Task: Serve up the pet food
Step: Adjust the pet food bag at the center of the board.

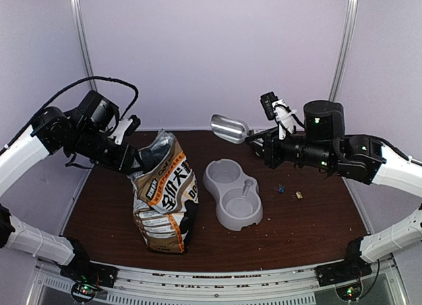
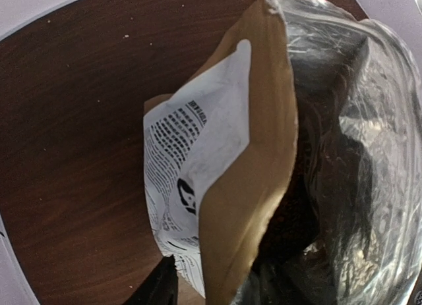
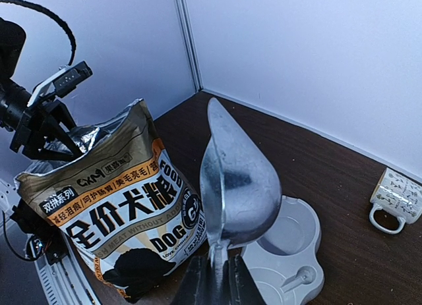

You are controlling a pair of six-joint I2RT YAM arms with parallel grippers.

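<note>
On the surface (image 1: 310, 219) the bag (image 1: 165, 199) stands open. The left hand (image 1: 142, 161) at its rim, grip unclear, should spread the mouth. The right hand (image 1: 258, 141), clamping the scoop (image 1: 229, 128) beside the bag, should dip steeply for the pet food (image 2: 290, 213) inside.

The top camera hung above and behind the arm bases, well back, looking down over the whole table (image 1: 310, 219). The left wrist camera sat pressed close to the bag (image 2: 257, 153), facing down its side to the tabletop. The right wrist camera looked along its metal scoop (image 3: 231, 173) from farther off. All three caught the bag; the top and right wrist views also shared the double bowl (image 1: 232, 186).
</note>
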